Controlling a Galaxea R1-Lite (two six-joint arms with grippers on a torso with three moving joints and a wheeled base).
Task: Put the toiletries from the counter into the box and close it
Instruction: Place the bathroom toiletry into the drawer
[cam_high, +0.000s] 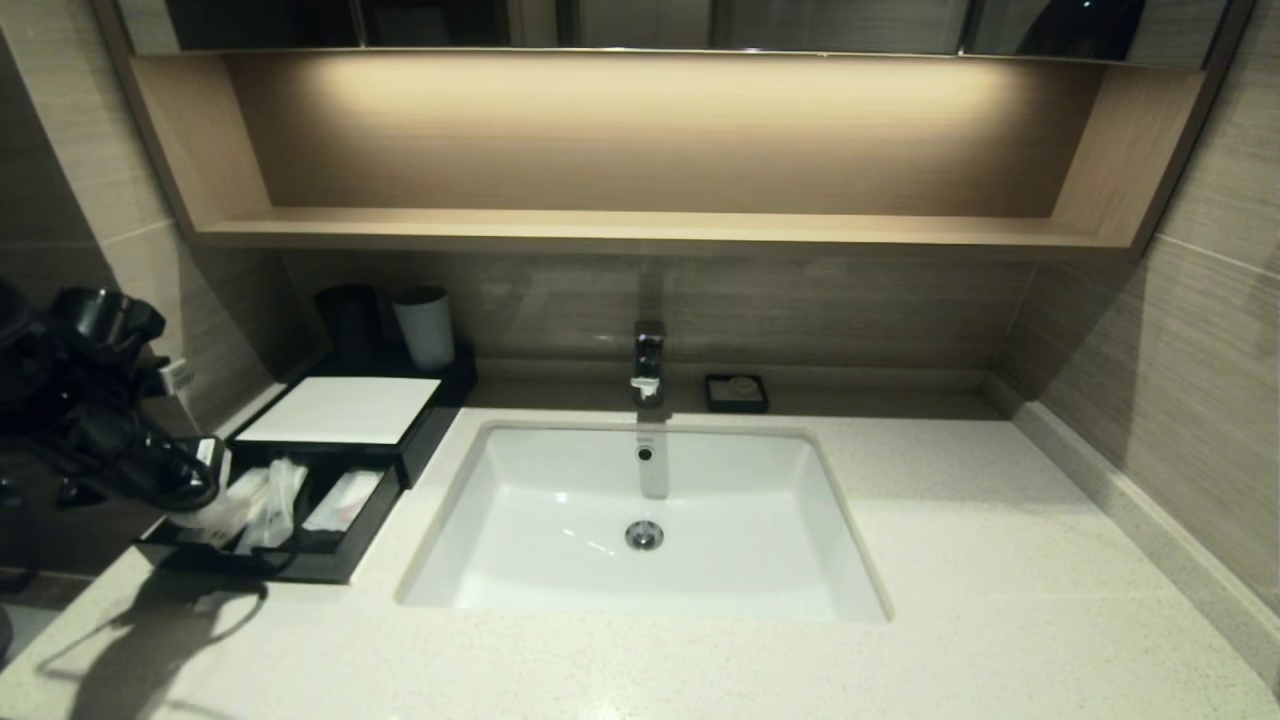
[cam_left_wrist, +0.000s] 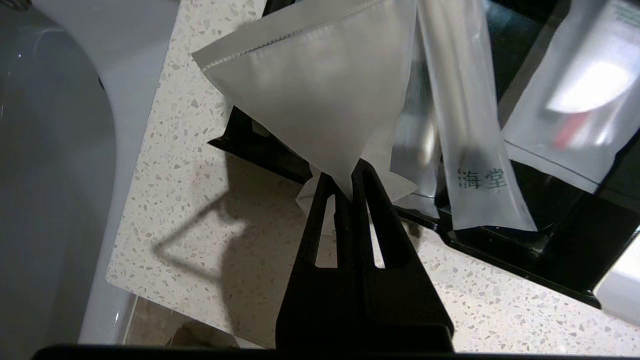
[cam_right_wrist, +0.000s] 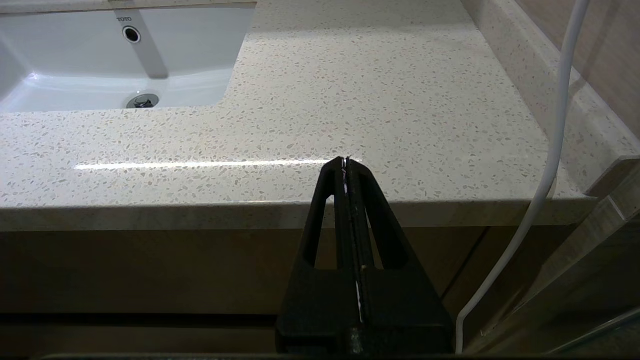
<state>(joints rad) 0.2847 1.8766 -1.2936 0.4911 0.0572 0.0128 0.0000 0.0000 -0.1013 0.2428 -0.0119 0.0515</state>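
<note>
My left gripper (cam_left_wrist: 347, 186) is shut on one corner of a flat translucent white sachet (cam_left_wrist: 320, 90), held in the air over the near corner of the box's pulled-out drawer (cam_left_wrist: 525, 245). A long slim clear packet with green lettering (cam_left_wrist: 472, 150) and a wider clear packet (cam_left_wrist: 565, 100) lie in the drawer. In the head view the left arm (cam_high: 110, 430) hangs over the drawer (cam_high: 300, 568), in front of the box's white top panel (cam_high: 340, 408), with packets (cam_high: 272, 500) inside. My right gripper (cam_right_wrist: 346, 163) is shut and empty, higher than the counter top.
A dark cup (cam_high: 350, 320) and a pale cup (cam_high: 425, 325) stand behind the box. The white sink (cam_high: 560, 560) with its faucet (cam_high: 648, 360) fills the counter's middle. A small black soap dish (cam_high: 736, 392) sits by the wall. A white cable (cam_right_wrist: 550, 165) hangs beside the right gripper.
</note>
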